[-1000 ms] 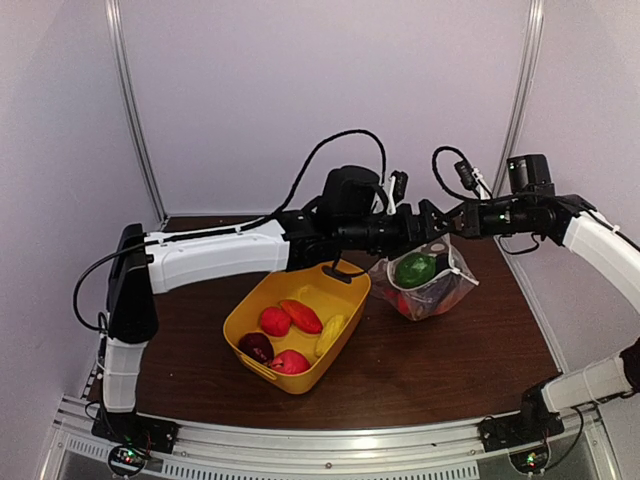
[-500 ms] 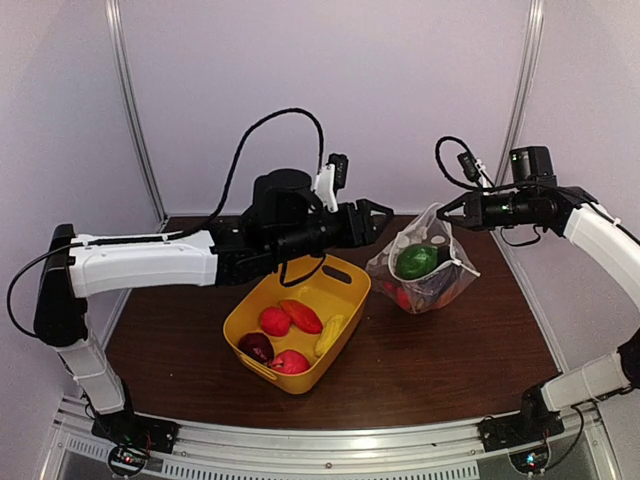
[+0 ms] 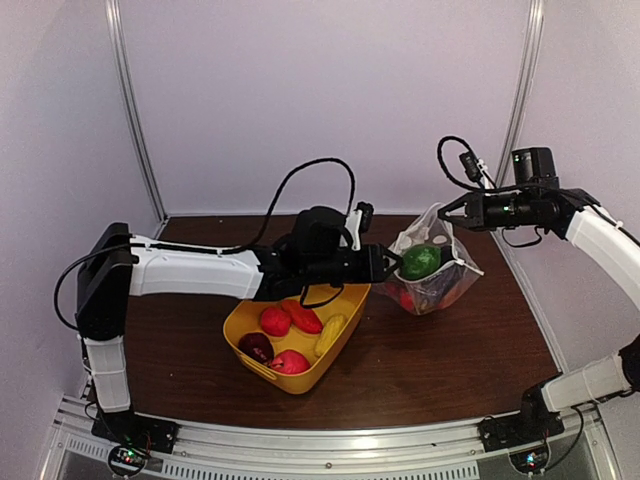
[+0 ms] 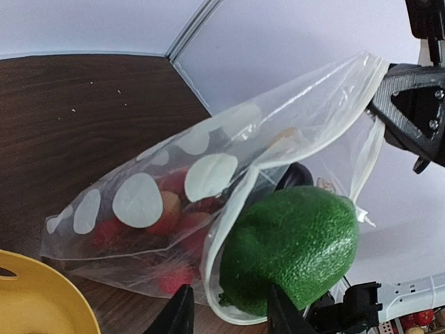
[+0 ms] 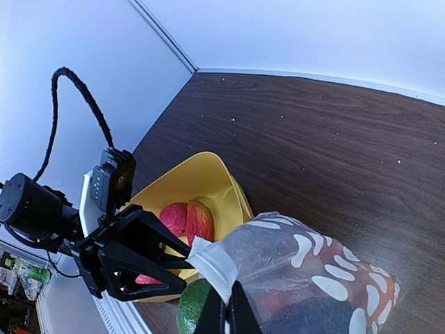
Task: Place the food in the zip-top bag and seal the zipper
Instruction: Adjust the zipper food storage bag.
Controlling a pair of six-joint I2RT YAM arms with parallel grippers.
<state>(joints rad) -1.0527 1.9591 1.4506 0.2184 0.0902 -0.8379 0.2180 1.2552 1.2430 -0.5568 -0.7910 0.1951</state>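
The left arm [image 3: 200, 272] sits lower than half a second ago and reaches further right, no longer raised over the far rim of the yellow tub [image 3: 300, 383]. The tub's load looks unchanged: red pieces [image 3: 275, 321], a dark purple piece [image 3: 256, 346] and a yellow piece [image 3: 330, 336]. The left gripper [image 3: 390, 262], wide open and clear of the bag then, now has its tips at the mouth of the zip-top bag [image 4: 139, 202] with the jaws drawn to a narrower gap. The bag's rim and the underside of a green avocado-like fruit [image 4: 292, 250] lie between them. The wrist view cuts the fingers off at its lower edge, so I cannot tell whether they are pressing anything. The bag hangs above the brown table [image 3: 450, 350], right of the tub, where it was before. The right gripper [image 3: 447, 212] is clamped tight on its top edge by the white zipper [image 5: 208, 268]. Red food inside shows only as blurs through the dotted plastic.
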